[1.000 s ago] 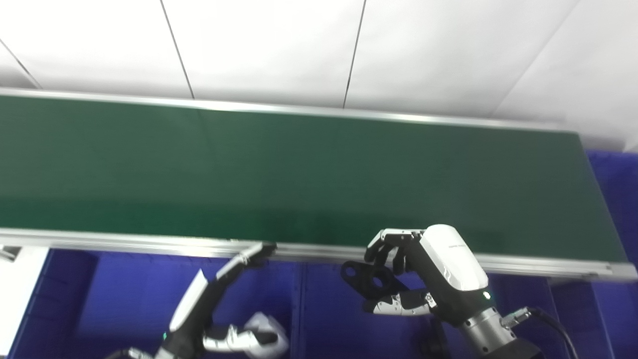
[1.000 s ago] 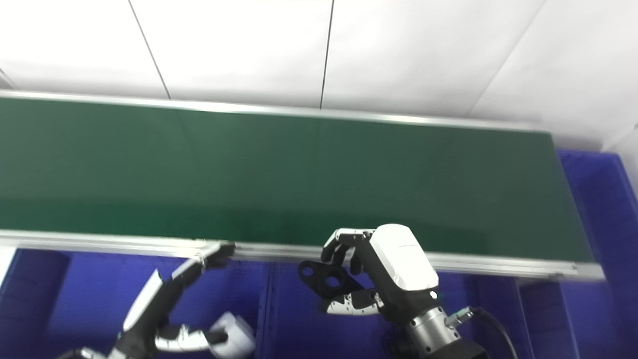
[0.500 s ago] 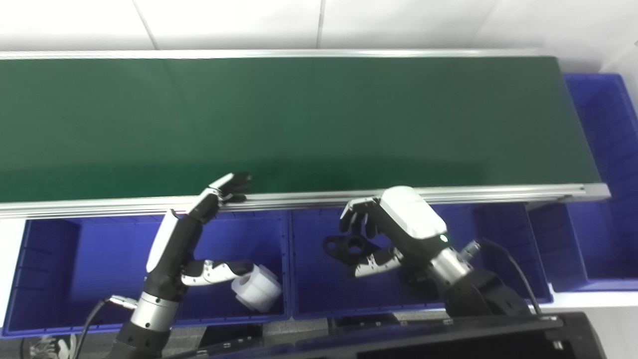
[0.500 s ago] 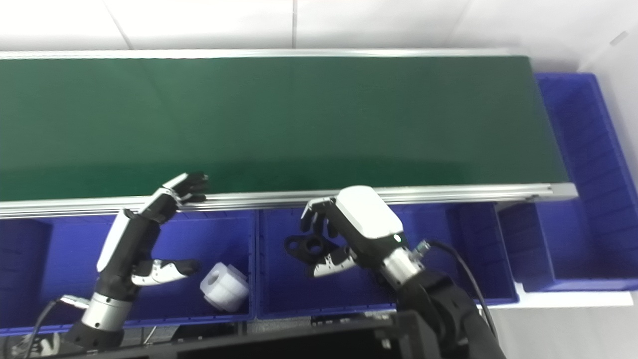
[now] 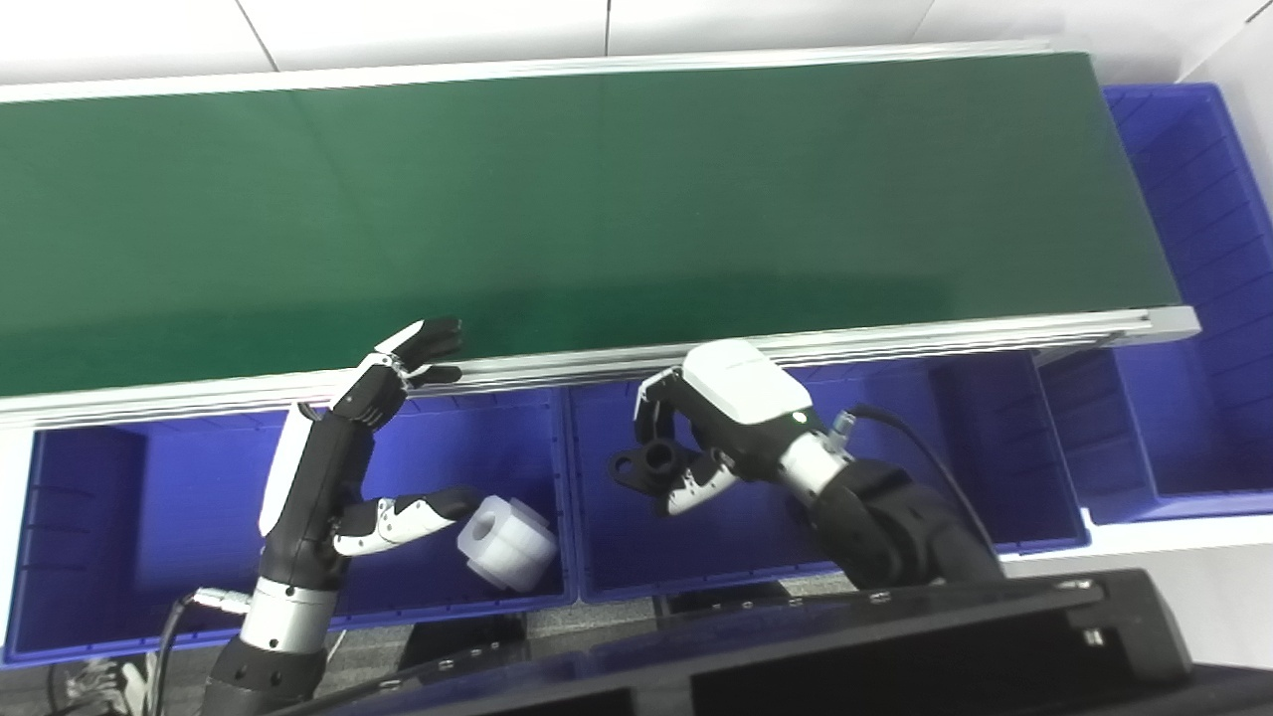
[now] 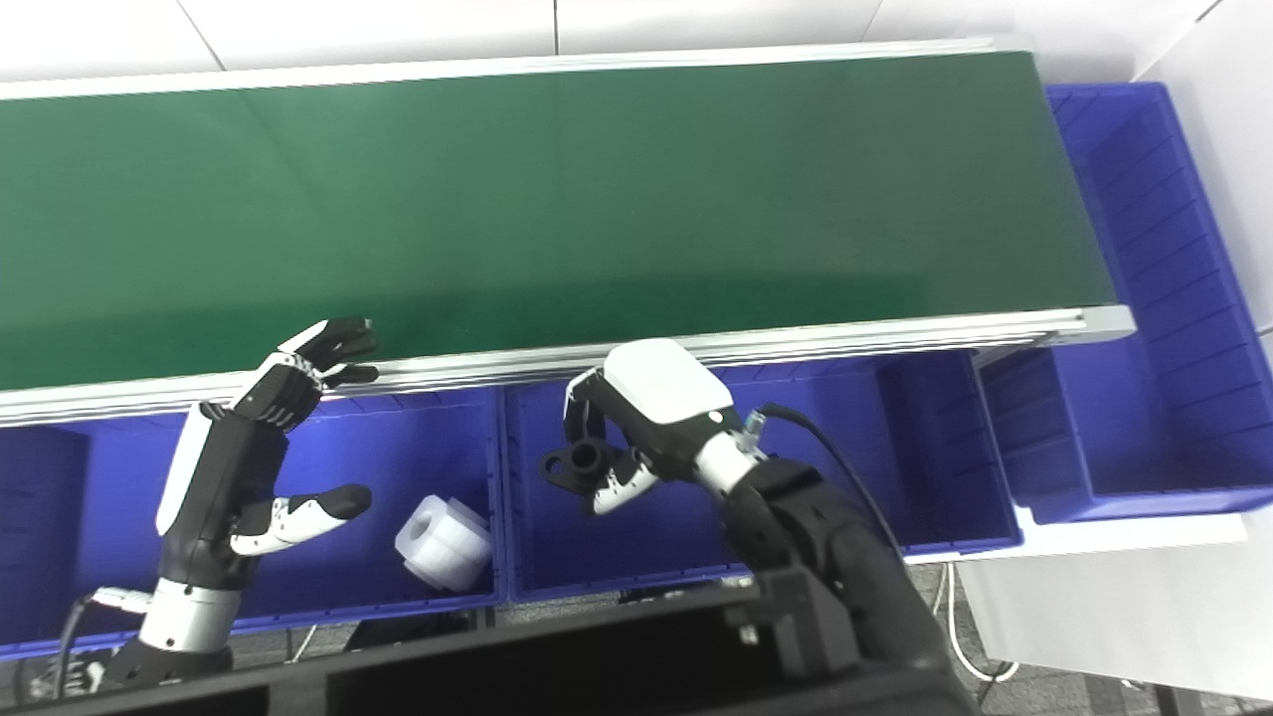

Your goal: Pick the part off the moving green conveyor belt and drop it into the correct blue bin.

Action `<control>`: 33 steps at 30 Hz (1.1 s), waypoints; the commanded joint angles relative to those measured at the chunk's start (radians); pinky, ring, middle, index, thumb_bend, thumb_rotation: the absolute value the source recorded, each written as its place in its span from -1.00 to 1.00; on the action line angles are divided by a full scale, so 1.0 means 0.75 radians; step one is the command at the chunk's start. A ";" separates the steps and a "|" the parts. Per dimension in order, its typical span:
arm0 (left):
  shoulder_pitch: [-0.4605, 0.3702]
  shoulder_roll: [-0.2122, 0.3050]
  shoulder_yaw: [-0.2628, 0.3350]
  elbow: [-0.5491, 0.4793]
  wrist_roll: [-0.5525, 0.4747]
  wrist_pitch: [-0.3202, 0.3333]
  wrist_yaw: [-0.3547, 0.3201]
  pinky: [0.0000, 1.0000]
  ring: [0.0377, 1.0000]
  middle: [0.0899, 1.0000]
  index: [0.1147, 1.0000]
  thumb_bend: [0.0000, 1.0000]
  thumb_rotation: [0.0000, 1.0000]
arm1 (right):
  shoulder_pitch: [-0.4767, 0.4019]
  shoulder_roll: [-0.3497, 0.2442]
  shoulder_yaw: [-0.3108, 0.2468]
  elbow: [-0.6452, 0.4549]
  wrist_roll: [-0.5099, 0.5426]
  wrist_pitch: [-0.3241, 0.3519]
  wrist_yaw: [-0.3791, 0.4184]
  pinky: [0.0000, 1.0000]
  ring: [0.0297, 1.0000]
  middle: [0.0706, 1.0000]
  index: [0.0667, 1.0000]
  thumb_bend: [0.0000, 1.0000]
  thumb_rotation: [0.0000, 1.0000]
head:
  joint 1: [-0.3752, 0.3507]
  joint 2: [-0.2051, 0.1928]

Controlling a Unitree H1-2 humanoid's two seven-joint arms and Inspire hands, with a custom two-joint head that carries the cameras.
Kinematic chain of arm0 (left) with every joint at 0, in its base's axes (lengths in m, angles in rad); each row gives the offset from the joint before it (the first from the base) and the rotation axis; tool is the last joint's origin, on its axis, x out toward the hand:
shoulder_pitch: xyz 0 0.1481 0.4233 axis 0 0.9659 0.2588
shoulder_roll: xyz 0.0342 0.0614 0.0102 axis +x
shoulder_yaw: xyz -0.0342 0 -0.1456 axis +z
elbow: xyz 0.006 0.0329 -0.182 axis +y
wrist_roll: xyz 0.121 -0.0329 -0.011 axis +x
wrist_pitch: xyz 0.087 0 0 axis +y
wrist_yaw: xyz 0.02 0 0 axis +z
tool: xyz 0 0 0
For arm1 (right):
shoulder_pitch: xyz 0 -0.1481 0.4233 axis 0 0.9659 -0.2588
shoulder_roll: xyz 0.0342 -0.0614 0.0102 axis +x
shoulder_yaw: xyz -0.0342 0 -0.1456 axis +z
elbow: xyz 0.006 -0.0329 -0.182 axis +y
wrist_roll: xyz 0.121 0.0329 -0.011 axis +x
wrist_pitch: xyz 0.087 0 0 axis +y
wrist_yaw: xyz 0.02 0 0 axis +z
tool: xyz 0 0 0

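A green conveyor belt [image 5: 597, 199] is shown running across the upper half of the scene, bordered along its near edge by an aluminium rail [image 5: 796, 343]. Below the rail, a row of blue bins is seen: a left bin [image 5: 129, 497], a middle bin [image 5: 955, 447], and a further bin [image 5: 1193, 298] set at the belt's end, at 3 o'clock from the belt. The right hand [image 5: 731, 413] is held above the middle bin, toward that bin's left side, with its fingers and thumb closed around a black part [image 5: 641, 464]; the part, a flat piece with a round hole, is carried at 9 o'clock from the palm and is seen against the bin's interior, clear of the belt. Whether the part touches the bin floor cannot be told. The left hand [image 5: 348, 457] is raised over the left bin at 9 o'clock from the right hand; its fingers [image 5: 418, 348] are extended and spread, reaching to the rail's edge, and its thumb [image 5: 408, 515] is stretched out sideways, so that nothing is grasped. A white cylindrical part [image 5: 505, 542] with a central bore is seen lying in the left bin near its right wall, just beside the thumb tip, at 4 o'clock from the left hand. A black housing [image 5: 895, 646] is seen along the bottom edge.
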 commanded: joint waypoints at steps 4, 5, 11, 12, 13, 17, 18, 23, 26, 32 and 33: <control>0.024 -0.026 0.032 -0.029 0.005 -0.018 -0.056 0.44 0.62 0.66 0.60 0.24 0.17 | 0.011 -0.001 -0.003 -0.088 -0.059 0.129 0.142 0.05 0.24 0.32 0.50 0.15 0.15 | 0.039 -0.025; 0.027 -0.032 0.037 -0.027 0.003 -0.016 -0.064 0.44 0.62 0.66 0.60 0.24 0.17 | 0.013 -0.003 -0.006 -0.098 -0.055 0.138 0.156 0.10 0.29 0.37 0.51 0.16 0.19 | 0.042 -0.027; 0.034 -0.046 0.048 0.007 0.002 -0.039 -0.112 0.50 0.66 0.69 0.63 0.27 0.22 | 0.057 -0.029 -0.041 -0.206 0.043 0.167 0.254 0.68 0.74 0.76 0.72 0.34 0.56 | 0.093 -0.077; 0.034 -0.043 0.049 0.009 0.005 -0.043 -0.118 0.51 0.66 0.69 0.64 0.25 0.24 | 0.067 -0.034 -0.045 -0.224 0.053 0.164 0.257 0.69 0.77 0.78 0.73 0.39 0.57 | 0.101 -0.084; 0.034 -0.041 0.049 0.011 0.004 -0.046 -0.125 0.53 0.67 0.70 0.64 0.24 0.24 | 0.079 -0.040 -0.050 -0.246 0.065 0.161 0.259 0.69 0.78 0.79 0.74 0.41 0.56 | 0.101 -0.084; 0.023 -0.038 0.044 0.037 -0.003 -0.049 -0.138 0.52 0.66 0.70 0.64 0.23 0.23 | 0.141 -0.064 -0.085 -0.319 0.134 0.113 0.200 0.59 0.75 0.75 0.70 0.43 0.48 | 0.155 -0.117; 0.020 -0.042 0.042 0.046 0.002 -0.049 -0.133 0.51 0.64 0.69 0.63 0.23 0.23 | 0.158 -0.070 -0.096 -0.337 0.152 0.104 0.182 0.56 0.74 0.73 0.67 0.44 0.44 | 0.169 -0.124; 0.002 -0.042 0.014 0.088 0.026 -0.049 -0.111 0.47 0.62 0.67 0.62 0.24 0.21 | 0.263 -0.069 -0.165 -0.422 0.305 0.043 0.040 0.45 0.66 0.67 0.62 0.44 0.23 | 0.267 -0.170; -0.005 -0.039 -0.014 0.108 0.061 -0.049 -0.071 0.46 0.61 0.66 0.61 0.26 0.17 | 0.332 -0.026 -0.205 -0.426 0.515 0.018 -0.045 0.42 0.61 0.66 0.69 0.37 0.10 | 0.317 -0.199; 0.002 -0.025 -0.069 0.132 0.120 -0.049 0.013 0.51 0.62 0.66 0.61 0.32 0.17 | 0.431 0.046 -0.206 -0.255 0.771 -0.218 -0.267 0.42 0.60 0.70 0.76 0.29 0.04 | 0.400 -0.267; 0.006 -0.022 -0.076 0.134 0.127 -0.049 0.024 0.50 0.63 0.66 0.61 0.34 0.16 | 0.432 0.052 -0.201 -0.218 0.775 -0.257 -0.297 0.45 0.61 0.70 0.75 0.28 0.08 | 0.404 -0.279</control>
